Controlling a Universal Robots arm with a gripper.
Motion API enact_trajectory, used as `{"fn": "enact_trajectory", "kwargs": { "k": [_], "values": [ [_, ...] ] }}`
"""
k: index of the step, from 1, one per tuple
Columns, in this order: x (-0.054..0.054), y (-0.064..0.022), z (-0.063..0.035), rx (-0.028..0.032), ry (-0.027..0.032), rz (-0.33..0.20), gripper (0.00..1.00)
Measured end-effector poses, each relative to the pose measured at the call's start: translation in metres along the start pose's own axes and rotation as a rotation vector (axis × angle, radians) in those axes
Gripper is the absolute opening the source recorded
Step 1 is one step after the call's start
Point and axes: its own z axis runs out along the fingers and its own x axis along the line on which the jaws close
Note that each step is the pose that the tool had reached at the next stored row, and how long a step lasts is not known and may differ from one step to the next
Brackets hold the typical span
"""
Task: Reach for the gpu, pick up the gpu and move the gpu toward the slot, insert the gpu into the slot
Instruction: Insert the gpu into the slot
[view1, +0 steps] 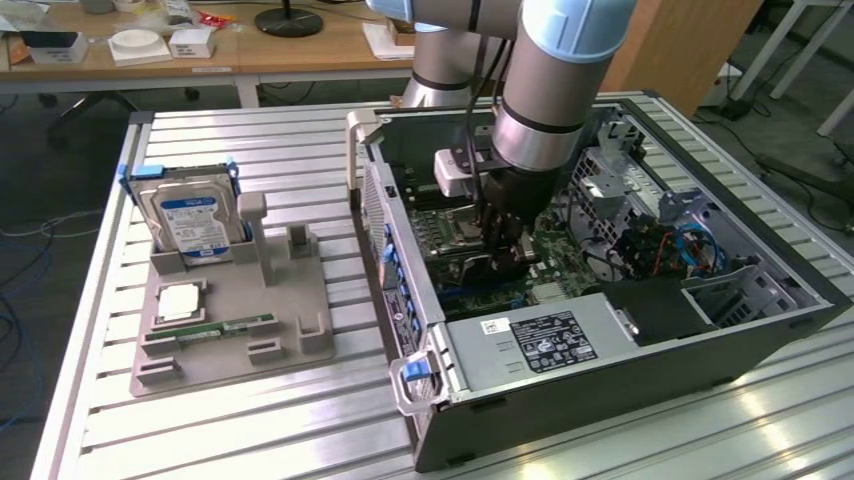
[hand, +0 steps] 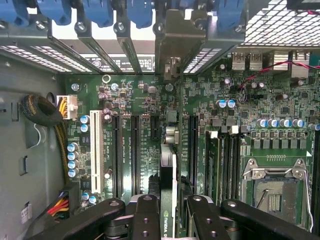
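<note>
Black gpu (hand: 167, 175) clamped edge-on between tool (hand: 169, 212) fingers, over motherboard

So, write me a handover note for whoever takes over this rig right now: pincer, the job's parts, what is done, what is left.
Pincer: shut on the gpu, held edge-on down inside the open computer case.
Gpu: over the green motherboard, lined up along the long dark slots; its end bracket stands at the case's rear wall.
Slot: on the motherboard, beside the card.
Done: reach, pickup, carry to the board.
Left: whether the card is fully seated cannot be told.
</note>
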Motion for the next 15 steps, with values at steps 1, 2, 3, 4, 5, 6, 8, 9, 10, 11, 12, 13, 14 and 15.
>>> {"fn": "enact_trajectory", "kwargs": {
  "k": [1, 2, 3, 4, 5, 6, 8, 9, 10, 11, 12, 13, 14, 15],
  "values": [
    [-0.0001, -0.0001, 0.0001, 0.0, -0.0002, 0.0, 0.26],
    [-0.0001, -0.0002, 0.0001, 0.0001, -0.0003, 0.0, 0.26],
    [-0.0001, -0.0002, 0.0001, 0.0001, -0.0003, 0.0, 0.26],
    [-0.0001, -0.0002, 0.0002, 0.0001, 0.0008, 0.0, 0.26],
    [-0.0001, -0.0003, 0.0003, 0.0001, 0.002, 0.0, 0.26],
    [-0.0001, -0.0003, 0.0003, 0.0001, 0.0024, 0.0, 0.26],
    [-0.0001, -0.0002, 0.0003, 0.0002, 0.0031, 0.001, 0.26],
    [-0.0001, -0.0002, 0.0004, 0.0002, 0.004, 0.001, 0.26],
    [-0.0001, -0.0002, 0.0004, 0.0002, 0.0047, 0.002, 0.26],
    [-0.0001, -0.0002, 0.0004, 0.0002, 0.0046, 0.002, 0.26],
    [-0.0001, -0.0002, 0.0004, 0.0002, 0.0048, 0.002, 0.26],
    [-0.0001, -0.0002, 0.0004, 0.0002, 0.0047, 0.002, 0.26],
    [-0.0001, -0.0002, 0.0002, 0.0002, 0.0047, 0.002, 0.26],
    [-0.0002, -0.0002, -0.0002, 0.0004, 0.0044, 0.002, 0.26]
  ]
}}
